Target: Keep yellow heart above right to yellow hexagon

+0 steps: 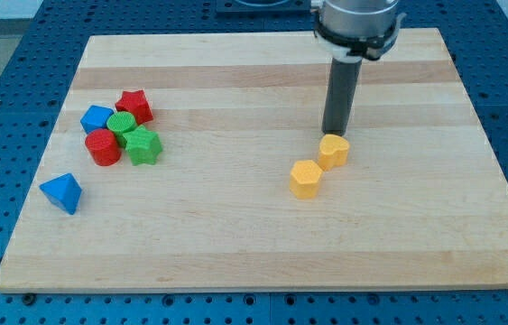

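Note:
A yellow heart (334,151) lies on the wooden board right of centre. A yellow hexagon (306,179) lies just below and to the left of it, touching or nearly touching it. My tip (333,134) is at the lower end of the dark rod, right at the heart's upper edge, on the side toward the view's top.
A cluster at the view's left holds a red star (134,106), a blue block (96,118), a green cylinder (122,125), a red cylinder (103,147) and a green star (143,144). A blue triangle (61,192) lies below them near the board's left edge (37,194).

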